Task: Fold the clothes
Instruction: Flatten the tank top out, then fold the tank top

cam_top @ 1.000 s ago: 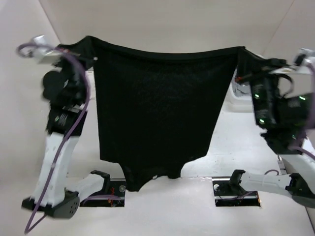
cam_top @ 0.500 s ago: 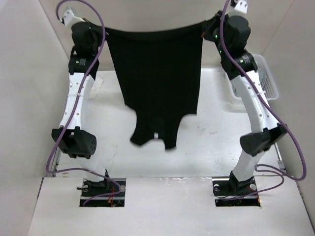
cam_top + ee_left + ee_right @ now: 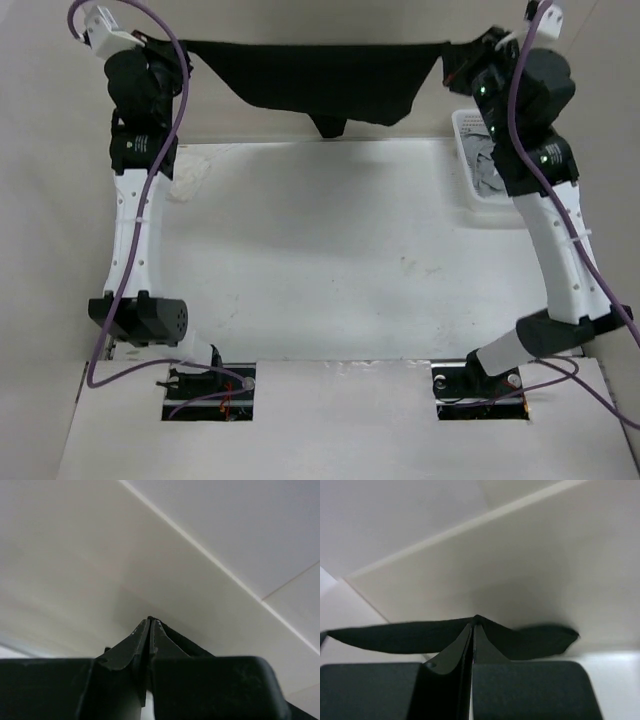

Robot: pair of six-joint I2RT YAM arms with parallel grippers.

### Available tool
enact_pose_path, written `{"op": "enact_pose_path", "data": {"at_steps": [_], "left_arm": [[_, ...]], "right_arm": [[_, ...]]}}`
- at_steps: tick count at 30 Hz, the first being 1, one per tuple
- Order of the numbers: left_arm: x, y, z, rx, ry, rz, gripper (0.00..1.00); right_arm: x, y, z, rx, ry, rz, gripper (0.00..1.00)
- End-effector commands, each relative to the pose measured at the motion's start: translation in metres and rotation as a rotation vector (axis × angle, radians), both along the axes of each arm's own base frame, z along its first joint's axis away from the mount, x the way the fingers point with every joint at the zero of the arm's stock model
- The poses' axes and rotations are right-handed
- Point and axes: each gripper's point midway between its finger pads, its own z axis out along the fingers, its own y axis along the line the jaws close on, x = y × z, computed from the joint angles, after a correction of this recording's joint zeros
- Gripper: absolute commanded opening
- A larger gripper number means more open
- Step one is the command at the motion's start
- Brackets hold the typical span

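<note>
The black shirt (image 3: 320,80) hung stretched in the air between the two arms, at the far end of the table (image 3: 300,260) and close to the back wall (image 3: 320,20); its top edge ran nearly straight from one gripper to the other, and its body sagged in a shallow fold with a small point dropping at the middle. The left gripper (image 3: 183,48) was pinched tight on the shirt's left end; in the left wrist view its fingers (image 3: 135,645) met at the tip with a sliver of black fabric (image 3: 175,641) showing beyond them. The right gripper (image 3: 448,52) was clamped on the shirt's right end; in the right wrist view the jaws stood together at the tip (image 3: 474,621) with the black cloth (image 3: 395,636) spreading out to both sides of them.

The white basket (image 3: 462,150) stood at the far right of the table, partly behind the right arm; grey garments (image 3: 485,178) lay bunched inside it. A small white cloth (image 3: 192,178) lay rumpled on the table beside the left arm, well apart from the basket.
</note>
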Motion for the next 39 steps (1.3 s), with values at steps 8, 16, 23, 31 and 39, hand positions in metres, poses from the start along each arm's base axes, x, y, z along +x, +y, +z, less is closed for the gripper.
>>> {"op": "enact_pose_path", "data": {"at_steps": [8, 16, 23, 31, 39], "left_arm": [[-0.117, -0.031, -0.123, -0.016, 0.055, -0.063, 0.01], [-0.22, -0.038, -0.279, -0.034, 0.306, -0.096, 0.01], [-0.287, -0.035, -0.377, -0.155, 0.517, -0.111, 0.0], [-0.268, -0.034, -0.316, -0.112, 0.413, -0.097, 0.0], [-0.138, -0.062, -0.273, -0.084, 0.327, -0.054, 0.0]], "right_arm": [[-0.091, -0.006, -0.196, 0.065, 0.206, 0.035, 0.0], [-0.199, 0.004, -0.337, 0.018, 0.444, 0.166, 0.0], [-0.281, 0.034, -0.433, 0.016, 0.763, 0.373, 0.0], [-0.28, 0.031, -0.407, -0.019, 0.671, 0.257, 0.0], [-0.141, 0.018, -0.332, -0.011, 0.462, 0.036, 0.0]]}}
